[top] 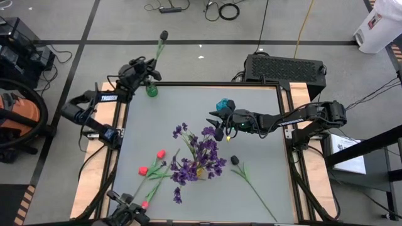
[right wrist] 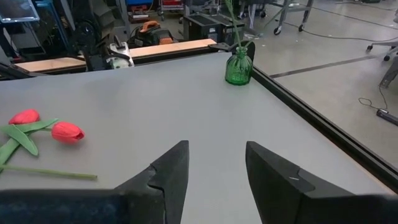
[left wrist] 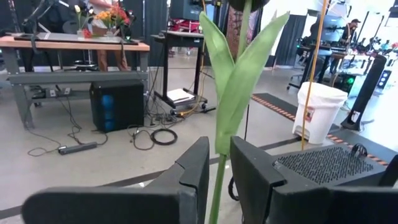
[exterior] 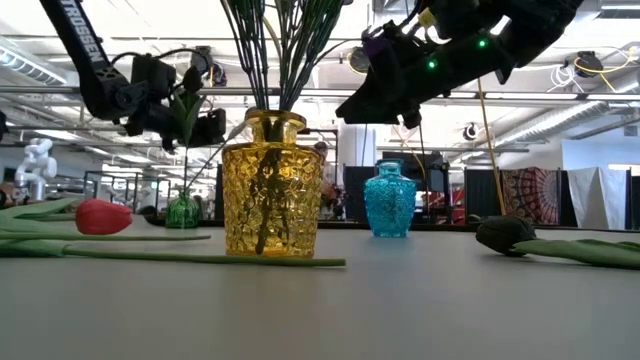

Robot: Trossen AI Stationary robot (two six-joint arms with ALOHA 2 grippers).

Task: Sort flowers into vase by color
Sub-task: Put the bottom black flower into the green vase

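Note:
A black-headed flower [top: 162,39] stands with its stem in the small green vase [top: 151,90] at the table's far left edge, leaning out past that edge. My left gripper [left wrist: 218,149] is level and open just above the vase, one finger on each side of the green stem [left wrist: 219,177]. My right gripper [right wrist: 215,150] hangs open over the table's middle near the blue vase [top: 223,104], with nothing between its fingers. Purple sprays [top: 202,150] fill the yellow vase [exterior: 270,185]. Red tulips [top: 161,154] and another black-headed flower [top: 234,160] lie flat on the table. My left gripper has the flower's stem [left wrist: 217,186] running upright between its fingers, below the leaves. The stem stands close to one finger [left wrist: 198,168] with a gap to the other. Whether it touches the stem I cannot tell.
The lying black-headed flower's stem [top: 257,191] runs toward the near right corner. Two tulips [right wrist: 67,132] lie left of the yellow vase, a third [top: 144,204] near the front edge. A black box [top: 286,66] sits beyond the far edge.

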